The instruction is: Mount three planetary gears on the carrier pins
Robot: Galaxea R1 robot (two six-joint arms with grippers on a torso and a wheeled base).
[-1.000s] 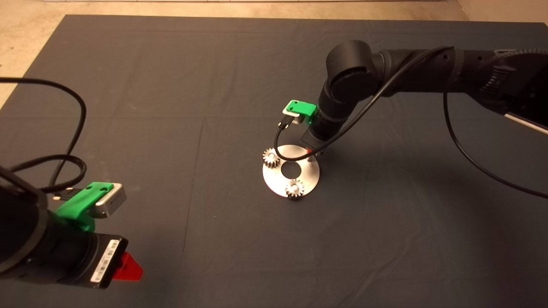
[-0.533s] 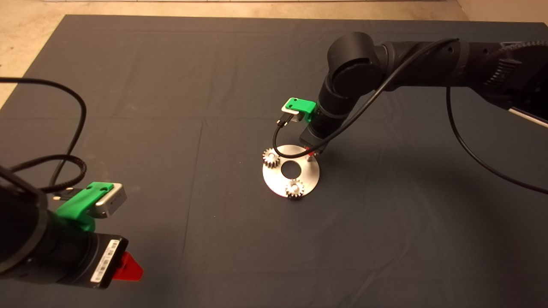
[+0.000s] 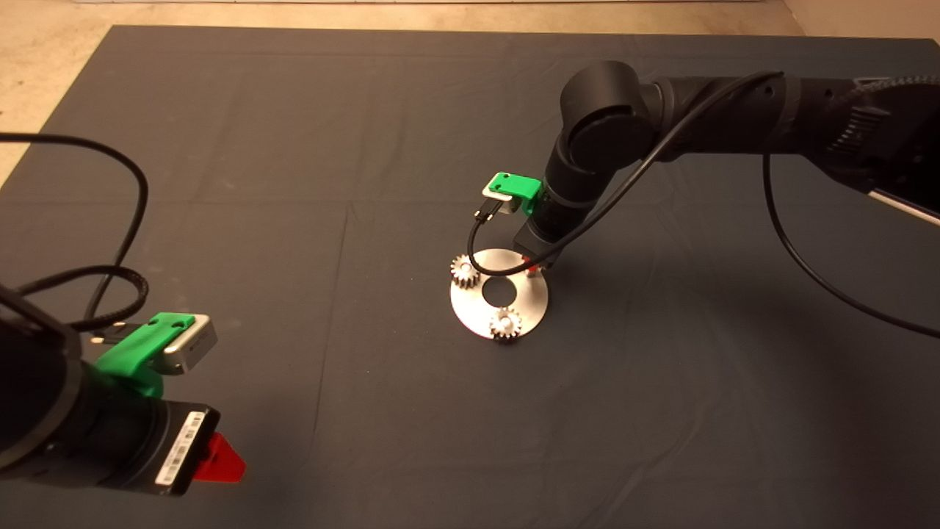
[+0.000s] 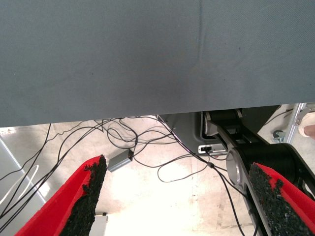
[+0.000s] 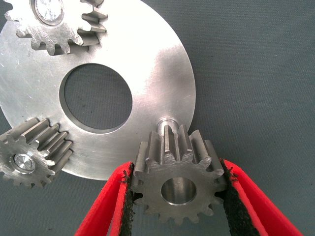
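The right gripper (image 5: pixel 178 196) is clamped on a small silver-grey toothed metal gear (image 5: pixel 178 179) just above the flat shiny disc's (image 5: pixel 162 73) bare pin (image 5: pixel 165 123); the left gripper (image 4: pixel 179 201), spread apart, waits at the counter's (image 3: pixel 294 147) near-left edge.

A dark mat (image 3: pixel 294 147) covers the counter, creased in faint fold lines. Beyond its far edge runs a strip of pale floor (image 3: pixel 44 59). Past the mat's near edge, thin black cables (image 4: pixel 147 147) loop across the light floor, a small grey box (image 4: pixel 119 161) lying among them, beside a black and silver frame (image 4: pixel 236 142).
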